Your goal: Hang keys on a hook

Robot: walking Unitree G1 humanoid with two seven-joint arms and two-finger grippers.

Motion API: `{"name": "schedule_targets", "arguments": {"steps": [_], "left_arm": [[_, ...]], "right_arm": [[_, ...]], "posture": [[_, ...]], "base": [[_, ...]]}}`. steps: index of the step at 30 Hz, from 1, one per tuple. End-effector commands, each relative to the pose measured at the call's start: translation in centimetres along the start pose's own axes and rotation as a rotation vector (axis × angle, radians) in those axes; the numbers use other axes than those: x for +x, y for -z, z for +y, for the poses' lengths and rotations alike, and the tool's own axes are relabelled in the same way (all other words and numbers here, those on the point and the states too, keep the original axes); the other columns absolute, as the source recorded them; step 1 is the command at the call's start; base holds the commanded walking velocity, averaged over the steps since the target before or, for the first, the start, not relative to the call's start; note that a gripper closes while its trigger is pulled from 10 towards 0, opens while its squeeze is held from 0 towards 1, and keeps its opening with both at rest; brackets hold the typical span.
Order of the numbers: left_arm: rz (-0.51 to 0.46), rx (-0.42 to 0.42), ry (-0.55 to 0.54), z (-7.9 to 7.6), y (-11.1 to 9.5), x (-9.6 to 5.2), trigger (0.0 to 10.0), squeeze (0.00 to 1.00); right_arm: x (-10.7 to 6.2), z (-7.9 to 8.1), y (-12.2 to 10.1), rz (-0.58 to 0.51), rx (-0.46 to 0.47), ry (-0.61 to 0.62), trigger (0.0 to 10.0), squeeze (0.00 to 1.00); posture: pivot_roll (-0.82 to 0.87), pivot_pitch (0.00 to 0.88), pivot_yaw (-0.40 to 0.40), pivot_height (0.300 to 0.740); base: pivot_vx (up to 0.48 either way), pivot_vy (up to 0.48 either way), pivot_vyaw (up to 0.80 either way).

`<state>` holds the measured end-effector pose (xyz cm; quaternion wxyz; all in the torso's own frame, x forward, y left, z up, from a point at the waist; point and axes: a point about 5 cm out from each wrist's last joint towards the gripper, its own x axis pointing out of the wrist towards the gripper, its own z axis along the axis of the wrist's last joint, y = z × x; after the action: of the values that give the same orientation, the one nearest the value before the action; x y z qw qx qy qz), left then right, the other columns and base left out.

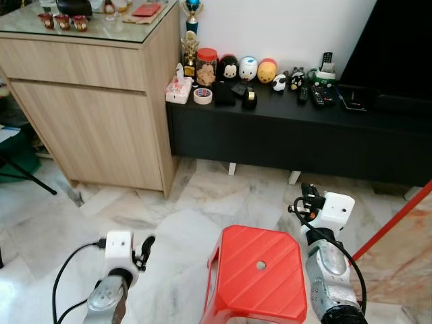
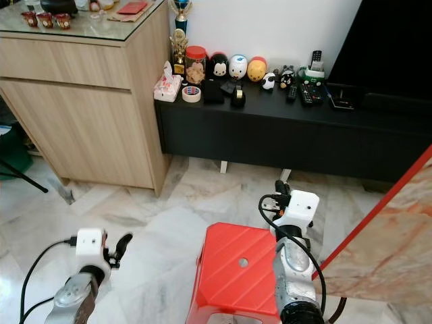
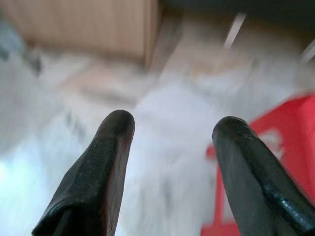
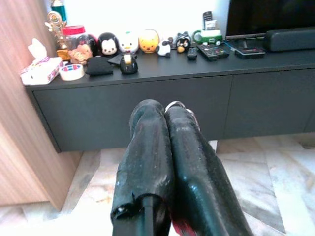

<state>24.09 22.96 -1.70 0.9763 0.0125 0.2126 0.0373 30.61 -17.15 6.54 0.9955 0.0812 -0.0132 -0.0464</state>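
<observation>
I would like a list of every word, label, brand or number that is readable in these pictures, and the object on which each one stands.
No text can be read in any view.
Tissue box: a red pattern, print too small to read.
Red-lidded jar: no legible label.
Remote controls: buttons too small to read.
Red booklet on the wooden cabinet: markings too blurred.
Red stool: plain, no lettering.
</observation>
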Motion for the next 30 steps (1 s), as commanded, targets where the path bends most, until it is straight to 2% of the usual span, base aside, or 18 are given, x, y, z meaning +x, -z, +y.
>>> {"name": "schedule_targets", "arguments": {"steps": [1, 6, 11, 18, 30], "left_arm": [[0.151, 0.033, -0.024, 0.6, 3.5, -1.5, 10.0, 0.00], [0.286, 0.051, -0.031, 1.0, 6.5, -3.2, 10.0, 0.00], [0.379, 0.043, -0.066, 1.5, 8.5, -4.5, 10.0, 0.00], [0.390, 0.008, -0.068, 1.1, 9.1, -5.0, 10.0, 0.00], [0.383, -0.005, -0.068, 0.8, 9.1, -4.9, 10.0, 0.00]], "right_arm": [[0.0, -0.5, -0.2, -0.003, -0.007, 0.018, 10.0, 0.00], [-0.1, -0.5, -0.1, -0.005, 0.001, 0.032, 10.0, 0.00], [-0.3, -0.6, 0.2, 0.007, 0.004, 0.049, 10.0, 0.00], [-1.0, -1.0, 0.9, 0.030, -0.007, 0.043, 10.0, 0.00], [-0.9, 0.0, 0.9, 0.035, 0.006, 0.023, 10.0, 0.00]], "posture": [[0.06, 0.000, -0.097, 0.740], [0.06, 0.000, -0.084, 0.740], [0.05, 0.000, -0.076, 0.740], [0.05, 0.000, -0.078, 0.740], [0.06, 0.000, -0.079, 0.740]], "base": [[0.000, 0.000, 0.00], [0.000, 0.000, 0.00], [0.000, 0.000, 0.00], [0.000, 0.000, 0.00], [0.000, 0.000, 0.00]]}}
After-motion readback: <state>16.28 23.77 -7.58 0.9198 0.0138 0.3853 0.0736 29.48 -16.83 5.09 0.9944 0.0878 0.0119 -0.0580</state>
